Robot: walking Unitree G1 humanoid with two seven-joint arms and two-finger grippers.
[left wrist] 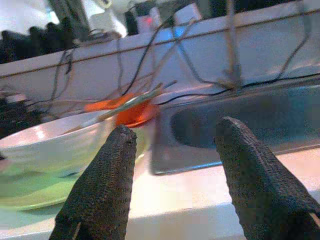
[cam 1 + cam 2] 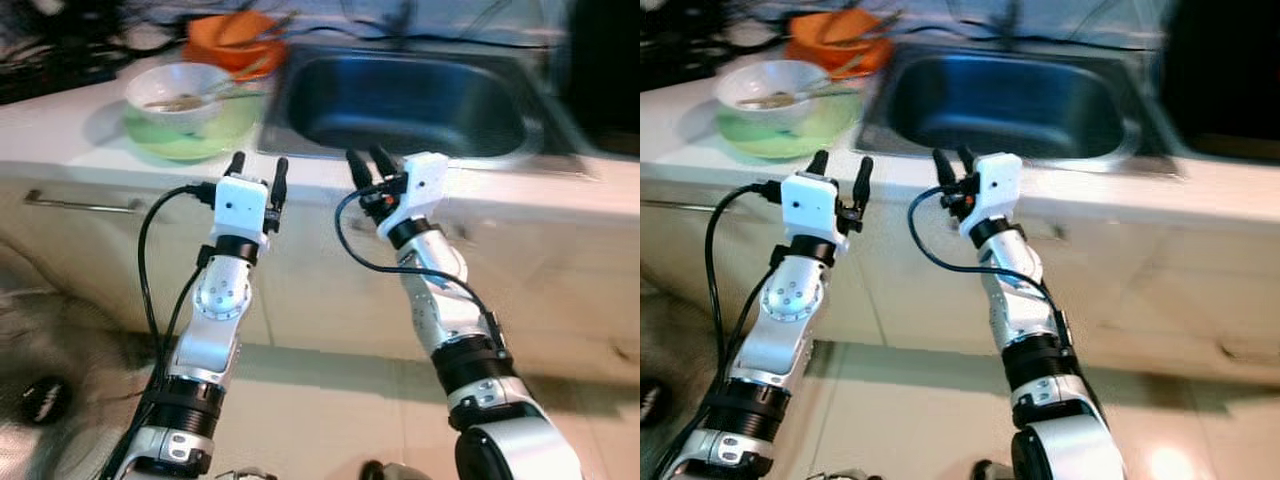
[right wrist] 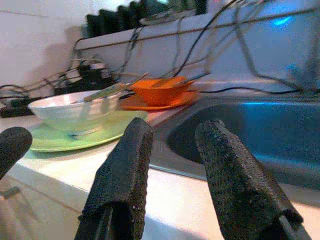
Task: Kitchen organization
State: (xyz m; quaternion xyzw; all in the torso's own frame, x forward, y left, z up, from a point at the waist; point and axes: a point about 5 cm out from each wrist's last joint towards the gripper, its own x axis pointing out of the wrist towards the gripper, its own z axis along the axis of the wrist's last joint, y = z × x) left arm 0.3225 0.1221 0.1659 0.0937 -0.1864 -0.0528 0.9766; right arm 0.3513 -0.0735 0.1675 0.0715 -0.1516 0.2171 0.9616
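While both arms reach toward the counter (image 2: 90, 125), nothing is held yet, so the step in hand looks like the approach to the dirty dishes, and doing it well is mostly a matter of closing in squarely. The counter runs across the view with the steel sink (image 2: 410, 100) sunk into it, right of the middle, and the dishes sit to the left of the sink. Nearest the front edge lies a green plate (image 2: 180, 140) with a white bowl (image 2: 180, 95) resting on it, a utensil (image 2: 225, 95) lying across the bowl; behind them, toward the back edge beside the sink's rear left corner, an orange bowl (image 2: 235, 45) sits on an orange plate with more utensils in it. The left gripper (image 2: 256, 168) hovers at the front edge just right of the green plate, fingers apart and empty; the right gripper (image 2: 368, 162) hovers at the front edge before the sink, its fingers also apart, though less widely. I judge the left gripper best placed for the white bowl: it should come in over the rim, clear of the utensil, and pinch the bowl's wall without dragging the plate. The stack may slide, so a slow, level lift toward the sink seems wise.
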